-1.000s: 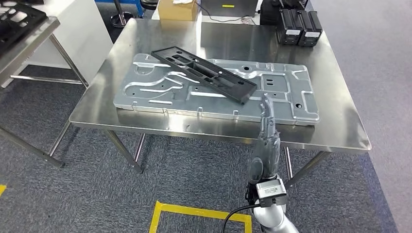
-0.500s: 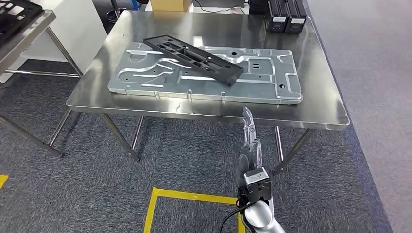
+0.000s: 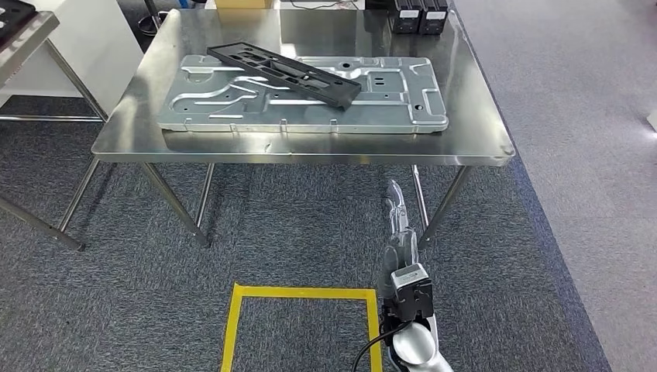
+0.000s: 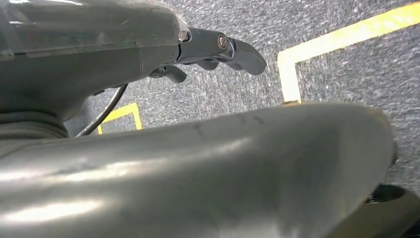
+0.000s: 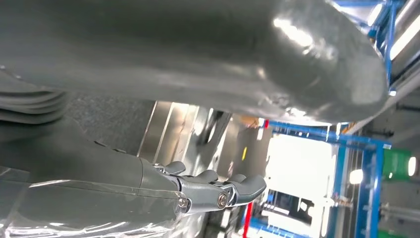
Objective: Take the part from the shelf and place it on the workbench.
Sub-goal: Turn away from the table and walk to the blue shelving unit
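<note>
On the workbench (image 3: pixel 139 132), toward its left and middle, the black part (image 3: pixel 283 72) lies slantwise across a big stamped metal plate (image 3: pixel 403 105), lying flat on it. By how things lie, the placing looks done. The chief risk is that a knock to the workbench could send the part sliding along the smooth plate.

Left of the workbench stands a second steel table (image 3: pixel 31 35) with something dark on it, too cropped to name. At the workbench's far edge are a cardboard box (image 3: pixel 244 4) and two black cases (image 3: pixel 418 14).

Below the workbench's front edge, on the carpet, runs a square of yellow tape (image 3: pixel 298 294). The left hand (image 4: pixel 213 49) hangs over that tape, fingers curled loosely, holding nothing.

Right of the tape, the right hand (image 3: pixel 399 225) reaches up toward the workbench's front-right leg (image 3: pixel 445 198), well apart from the part. Its fingers (image 5: pixel 233 188) lie straight and close together, empty. A careless swing could strike that leg and jolt the part.
</note>
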Robot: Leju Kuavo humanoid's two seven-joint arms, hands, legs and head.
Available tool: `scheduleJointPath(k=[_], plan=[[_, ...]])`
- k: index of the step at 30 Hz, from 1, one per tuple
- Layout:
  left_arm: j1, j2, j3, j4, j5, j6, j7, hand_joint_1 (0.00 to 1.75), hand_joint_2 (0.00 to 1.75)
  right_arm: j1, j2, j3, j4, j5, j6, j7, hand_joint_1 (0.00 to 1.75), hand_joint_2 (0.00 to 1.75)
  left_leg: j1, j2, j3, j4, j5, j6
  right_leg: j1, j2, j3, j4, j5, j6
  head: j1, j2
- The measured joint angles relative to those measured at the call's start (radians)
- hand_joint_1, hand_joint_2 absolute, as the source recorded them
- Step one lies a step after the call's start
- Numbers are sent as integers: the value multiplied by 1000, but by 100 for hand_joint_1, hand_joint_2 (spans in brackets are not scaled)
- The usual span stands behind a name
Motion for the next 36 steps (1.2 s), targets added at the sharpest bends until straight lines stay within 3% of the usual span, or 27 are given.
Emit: scheduleJointPath(k=[2,4,5,6,7,9,10,11,12,14,16,17,19,20,21,24,25,26,27,29,31,32,34,36], plan=[[0,2,0,0,0,0,3,0,0,0,5,-4,3,0,0,-1,0,0,-2,11,-11,11,11,-13,6,-10,42,-76,-30,-17,-1,0],[0,2,0,0,-1,1,5,0,0,1,7,-9,8,0,1,-1,0,0,2,17,-15,13,18,-27,9,-2,30,-80,-20,-38,0,0],[1,3,0,0,-2,1,6,0,0,1,8,-11,11,-1,1,-1,0,0,5,8,-22,24,1,-33,10,3,20,-81,-9,-48,-1,0],[1,4,-1,0,-4,1,6,0,0,1,10,-14,14,-1,1,0,0,0,7,-5,-32,47,-30,-39,9,8,9,-82,3,-56,0,0],[2,5,-2,0,-7,1,6,0,0,0,12,-17,16,-2,1,0,0,0,9,-23,-48,96,-82,-44,9,13,-5,-82,16,-63,-1,0],[4,7,-4,0,-12,-1,7,0,0,1,15,-23,20,-3,1,0,0,0,9,-48,-75,220,-175,-46,12,28,-37,-81,41,-69,-1,0],[5,8,-5,0,-15,-2,7,0,0,3,16,-26,22,-4,0,1,0,0,8,-53,-78,272,-195,-45,15,37,-54,-80,54,-69,-1,0],[4,8,-7,0,-17,-4,7,0,0,7,16,-29,23,-5,-2,2,0,0,8,-55,-65,288,-187,-42,17,45,-70,-80,67,-69,-1,0],[4,9,-9,0,-19,-6,7,0,0,10,16,-33,24,-6,-4,3,0,0,6,-58,-35,268,-163,-36,20,54,-86,-79,79,-69,-1,0],[3,12,-14,0,-21,-7,7,0,0,16,16,-37,23,-7,-7,4,0,0,1,-84,69,147,-121,-15,22,71,-111,-77,102,-66,-1,0],[1,17,-18,0,-21,-8,6,0,0,19,18,-41,21,-6,-8,4,0,0,-6,-114,163,10,-129,2,21,86,-126,-77,123,-58,-1,0],[1,19,-19,0,-21,-8,6,0,0,21,19,-43,20,-6,-8,4,0,0,-11,-120,184,-27,-138,7,19,91,-131,-78,134,-52,-1,0],[0,19,-19,0,-20,-8,6,0,0,27,19,-49,20,-6,-8,4,0,0,-13,-106,183,-49,-128,12,16,102,-137,-83,152,-39,-2,0],[1,19,-20,0,-20,-8,7,0,0,30,19,-52,20,-6,-8,4,0,0,-12,-96,176,-55,-115,18,17,98,-144,-76,142,-34,-1,0],[1,19,-20,0,-20,-8,8,0,0,31,19,-55,20,-6,-8,4,0,0,-9,-84,167,-60,-101,24,18,88,-154,-54,112,-30,0,0],[2,19,-20,0,-20,-9,11,0,0,30,19,-61,21,-7,-5,5,0,0,-9,-51,127,-61,-66,34,14,52,-197,110,-34,-18,4,0],[2,19,-20,0,-20,-10,12,0,0,31,19,-62,22,-7,-3,5,0,0,-9,-40,110,-57,-56,32,11,48,-204,167,-50,-12,4,0],[2,19,-20,0,-20,-10,12,0,0,31,19,-64,24,-7,-2,5,0,0,-8,-28,93,-52,-47,30,6,45,-200,202,-41,-7,4,0],[2,19,-20,0,-20,-10,12,0,0,31,19,-65,25,-7,-1,5,0,0,-7,-17,75,-45,-39,26,2,41,-182,207,-13,-1,4,0],[2,19,-20,0,-20,-11,14,0,0,30,19,-67,26,-7,0,5,0,0,-4,1,41,-23,-29,18,-6,17,-93,124,28,7,4,0],[1,19,-21,0,-22,-15,17,0,0,24,20,-68,26,-7,1,5,0,0,-5,16,15,1,-23,6,-3,-12,6,-13,2,3,3,0],[0,19,-22,0,-24,-18,19,0,0,21,21,-69,27,-7,1,5,0,0,-6,23,7,8,-18,0,1,-19,31,-57,-16,-4,3,0],[0,20,-23,0,-29,-29,24,0,0,21,21,-73,30,-8,1,5,0,0,-2,34,-3,12,-7,-15,5,-9,28,-84,-21,-23,3,0],[1,20,-25,0,-34,-41,30,0,0,24,21,-76,33,-9,1,6,0,0,4,9,-17,36,-36,-29,5,4,13,-88,-4,-43,3,0]])
